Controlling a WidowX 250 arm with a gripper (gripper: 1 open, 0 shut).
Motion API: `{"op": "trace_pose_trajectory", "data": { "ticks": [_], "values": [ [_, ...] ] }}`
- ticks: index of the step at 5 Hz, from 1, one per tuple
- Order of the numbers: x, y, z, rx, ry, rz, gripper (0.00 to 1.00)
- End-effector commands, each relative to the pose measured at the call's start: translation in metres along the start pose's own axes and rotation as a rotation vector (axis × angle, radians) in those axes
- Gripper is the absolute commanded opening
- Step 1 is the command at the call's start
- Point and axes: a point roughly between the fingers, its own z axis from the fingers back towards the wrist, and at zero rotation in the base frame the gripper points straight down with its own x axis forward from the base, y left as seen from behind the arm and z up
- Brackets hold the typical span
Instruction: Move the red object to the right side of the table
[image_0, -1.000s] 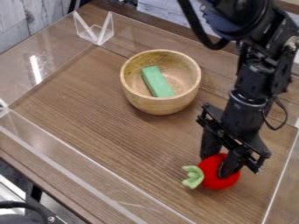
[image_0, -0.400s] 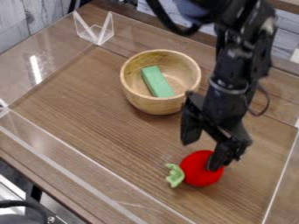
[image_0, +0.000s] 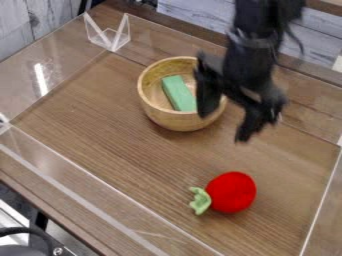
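The red object (image_0: 233, 192), a small round toy fruit with a green leafy stem at its left, lies free on the brown wood-grain table (image_0: 94, 130) near the front right. My gripper (image_0: 231, 108) hangs well above and behind it, blurred by motion, its two dark fingers spread wide with nothing between them. It is in front of the wooden bowl's right rim and touches neither the bowl nor the fruit.
A wooden bowl (image_0: 163, 112) holding a green block (image_0: 178, 93) stands at the table's middle back. Low clear acrylic walls (image_0: 54, 165) border the table, with a clear stand (image_0: 107, 32) at the back left.
The gripper opened off the red object, rose and drew back toward the bowl. The fruit stays on the table at the front right.
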Motion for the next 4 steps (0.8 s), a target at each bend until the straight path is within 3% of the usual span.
{"op": "trace_pose_trajectory", "data": {
  "ticks": [1, 2, 3, 4],
  "values": [
    [-0.004, 0.039, 0.034, 0.000, -0.106, 0.141, 1.00],
    [-0.013, 0.079, 0.042, 0.011, -0.145, 0.239, 1.00],
    [-0.019, 0.105, 0.038, 0.005, -0.159, 0.295, 1.00],
    [-0.020, 0.108, 0.029, -0.005, -0.141, 0.325, 1.00]
  ]
}}
